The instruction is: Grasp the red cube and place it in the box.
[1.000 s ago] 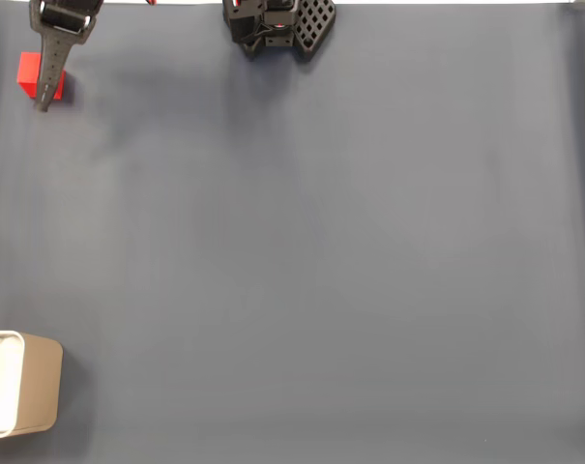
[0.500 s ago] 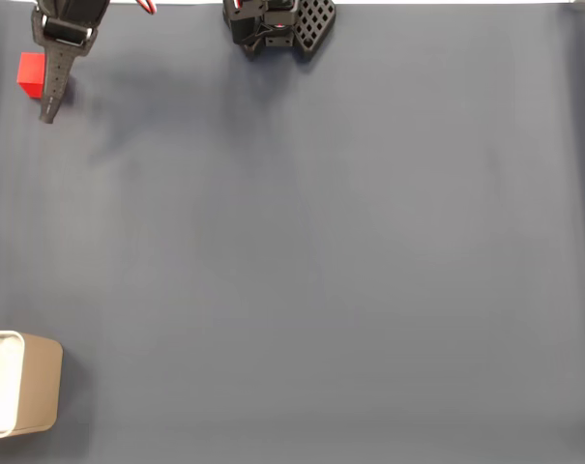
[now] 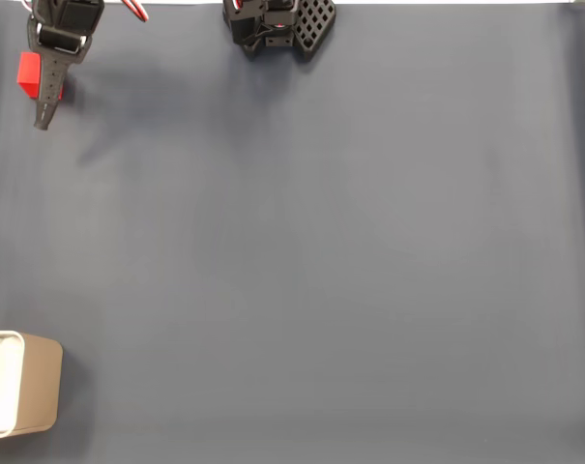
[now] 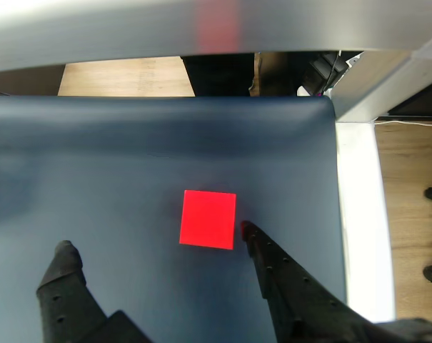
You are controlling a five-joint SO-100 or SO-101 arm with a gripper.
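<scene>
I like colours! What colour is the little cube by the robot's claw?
The cube is bright red, plain all over. The wrist view shows it best.

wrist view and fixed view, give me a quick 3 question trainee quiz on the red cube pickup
1. True or false: in the wrist view the red cube is clamped between the gripper fingers.
2. In the fixed view, the box sits at which corner? A top right, B bottom left, C bottom right.
3. What colour is the mat under the cube?

Key: 1 false, the jaws are open and the cube lies on the mat near the right finger. 2 B. 3 dark blue.
</scene>
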